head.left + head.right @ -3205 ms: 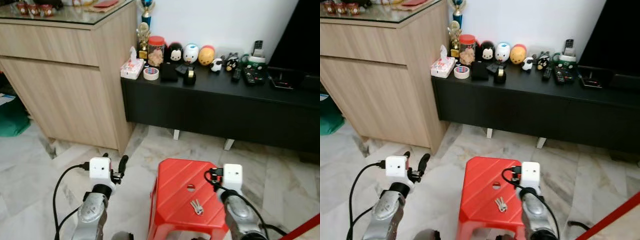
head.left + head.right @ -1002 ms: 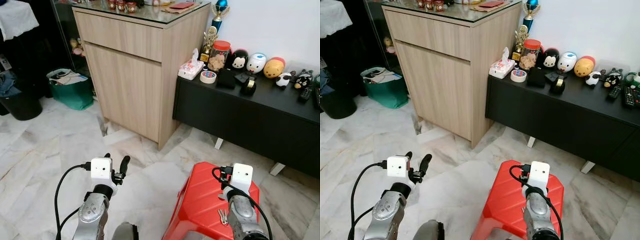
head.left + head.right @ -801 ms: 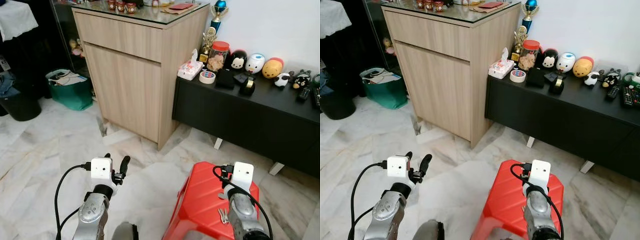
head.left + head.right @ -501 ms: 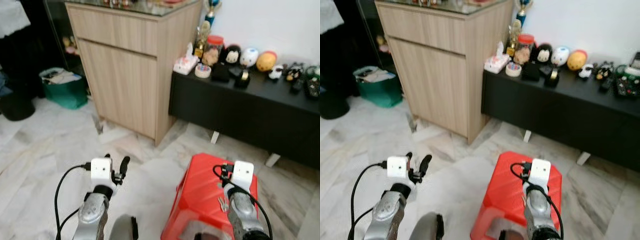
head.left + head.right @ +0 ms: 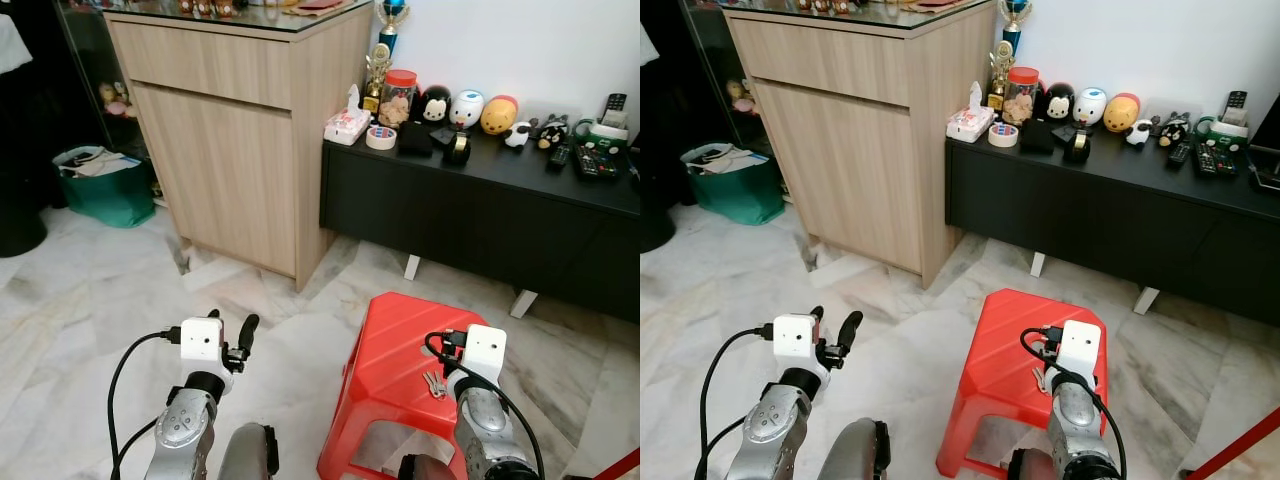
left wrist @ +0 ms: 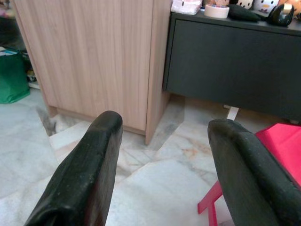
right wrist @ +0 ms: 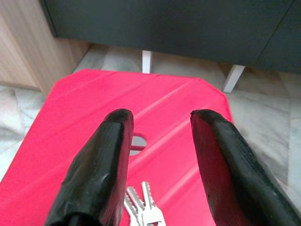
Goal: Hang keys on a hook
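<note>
The keys [image 5: 434,384] lie flat on top of the red stool [image 5: 395,350], towards its front edge and just in front of the right gripper [image 7: 162,141], whose fingers are spread wide above the stool with nothing between them. The left gripper [image 6: 164,155] is held out over the marble floor [image 5: 90,280] to the left, fingers also wide and holding nothing. Farther off stand a wooden cabinet [image 5: 240,130] and, to its right, a black bench [image 5: 480,210] carrying toys and remotes.

No legible text, label, brand or number found; print on the tissue pack [image 5: 347,126] is too small to read.
</note>
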Motion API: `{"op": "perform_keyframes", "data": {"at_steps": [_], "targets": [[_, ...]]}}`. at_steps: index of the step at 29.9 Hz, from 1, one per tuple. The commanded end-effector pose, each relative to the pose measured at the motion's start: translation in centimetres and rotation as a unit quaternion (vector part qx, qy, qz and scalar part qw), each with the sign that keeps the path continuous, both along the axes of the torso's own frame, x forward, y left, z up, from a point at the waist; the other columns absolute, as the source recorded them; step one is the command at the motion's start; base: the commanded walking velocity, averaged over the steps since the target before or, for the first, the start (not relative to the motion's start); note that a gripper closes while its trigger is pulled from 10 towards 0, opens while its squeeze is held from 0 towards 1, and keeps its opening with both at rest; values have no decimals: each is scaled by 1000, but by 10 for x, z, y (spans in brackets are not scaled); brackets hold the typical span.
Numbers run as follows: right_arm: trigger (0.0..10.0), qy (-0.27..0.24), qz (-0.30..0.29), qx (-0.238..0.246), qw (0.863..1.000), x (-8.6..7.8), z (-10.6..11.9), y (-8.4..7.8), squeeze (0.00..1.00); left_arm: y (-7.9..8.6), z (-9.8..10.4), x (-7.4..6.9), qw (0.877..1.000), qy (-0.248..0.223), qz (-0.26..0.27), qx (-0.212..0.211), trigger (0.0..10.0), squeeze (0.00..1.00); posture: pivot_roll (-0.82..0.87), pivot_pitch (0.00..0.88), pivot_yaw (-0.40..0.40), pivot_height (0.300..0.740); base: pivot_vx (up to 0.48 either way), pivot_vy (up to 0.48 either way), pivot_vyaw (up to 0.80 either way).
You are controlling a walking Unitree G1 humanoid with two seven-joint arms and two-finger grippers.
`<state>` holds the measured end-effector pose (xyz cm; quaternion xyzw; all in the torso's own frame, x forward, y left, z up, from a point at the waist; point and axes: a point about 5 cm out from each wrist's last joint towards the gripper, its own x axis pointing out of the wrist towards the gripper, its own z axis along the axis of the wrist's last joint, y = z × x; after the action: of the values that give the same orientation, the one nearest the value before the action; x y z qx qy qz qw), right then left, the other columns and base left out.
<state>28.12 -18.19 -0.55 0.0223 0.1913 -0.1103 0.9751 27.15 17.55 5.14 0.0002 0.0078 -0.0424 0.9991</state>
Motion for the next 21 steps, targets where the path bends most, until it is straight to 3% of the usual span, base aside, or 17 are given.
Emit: {"op": "perform_keyframes", "data": {"at_steps": [1, 9, 14, 21], "targets": [[10000, 8, 10, 2, 1000, 2, 0, 3, 0, 0, -3, 0, 1000, 12, -4, 2, 10000, 0, 88, 0, -32, 601, 0, 0, 0], [10000, 32, 24, 6, 999, -2, -6, 7, 0, 0, -4, 0, 1000, 16, -5, 1, 10000, 0, 85, 1, -32, 601, 0, 0, 0], [10000, 112, 51, 17, 992, -19, -27, 10, 0, -1, -5, 0, 1000, 19, -5, 0, 10000, 0, 92, 5, -32, 601, 0, 0, 0], [10000, 104, 47, 25, 993, -17, -25, 9, 0, 0, -4, 1, 1000, 18, -4, -1, 10000, 0, 83, 9, -26, 601, 0, 0, 0]]}}
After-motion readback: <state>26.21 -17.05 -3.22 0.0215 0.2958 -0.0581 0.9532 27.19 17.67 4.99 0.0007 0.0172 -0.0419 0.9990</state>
